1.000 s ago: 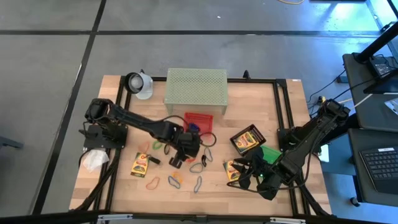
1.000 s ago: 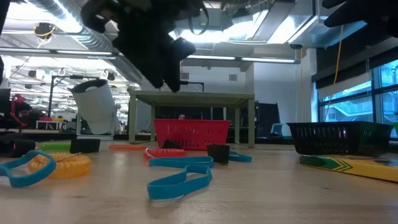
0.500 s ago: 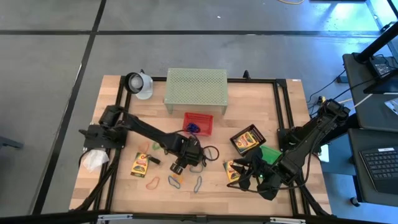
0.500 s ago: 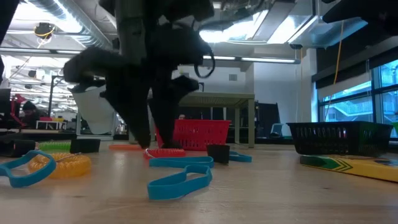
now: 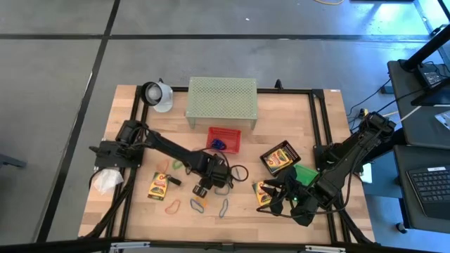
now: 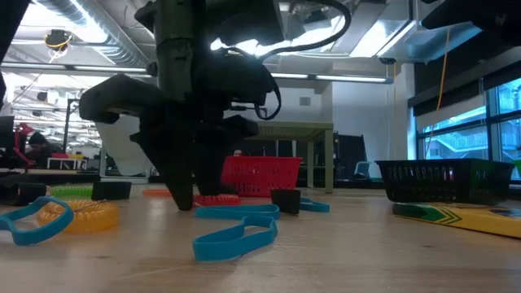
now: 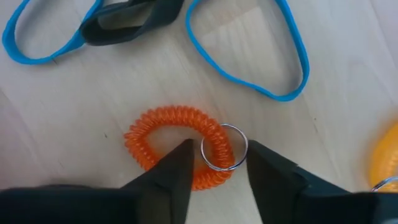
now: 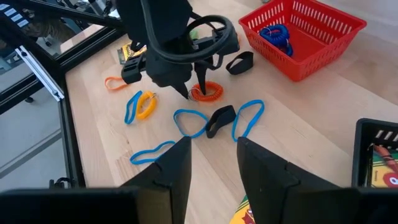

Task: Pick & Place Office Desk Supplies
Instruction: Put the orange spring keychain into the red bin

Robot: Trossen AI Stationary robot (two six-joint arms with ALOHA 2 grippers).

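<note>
— From above, what do you count around the red basket (image 5: 224, 138)?

— Two arms. The left gripper (image 5: 204, 185) is down on the table just in front of the basket; the right gripper (image 5: 275, 199) waits well to the side of it. Three yellow-and-green crayon boxes (image 5: 159, 186) show, and several loops in blue and orange lie in front of the basket.

— At table height?

— Two blue bands (image 6: 234, 236) lie nearest, a yellow coil (image 6: 81, 216) off to one side, the basket behind.

— The left wrist?

— One orange coil (image 7: 174, 143) — a spiral loop with a metal ring (image 7: 224, 147) on it. The fingers (image 7: 175, 174) stand apart, straddling coil and ring; whether they touch it I cannot tell.

— The right wrist?

— The orange coil lies near the basket, which holds one blue coil (image 8: 278, 34). The right fingers (image 8: 263, 170) stand parted, holding nothing.
</note>
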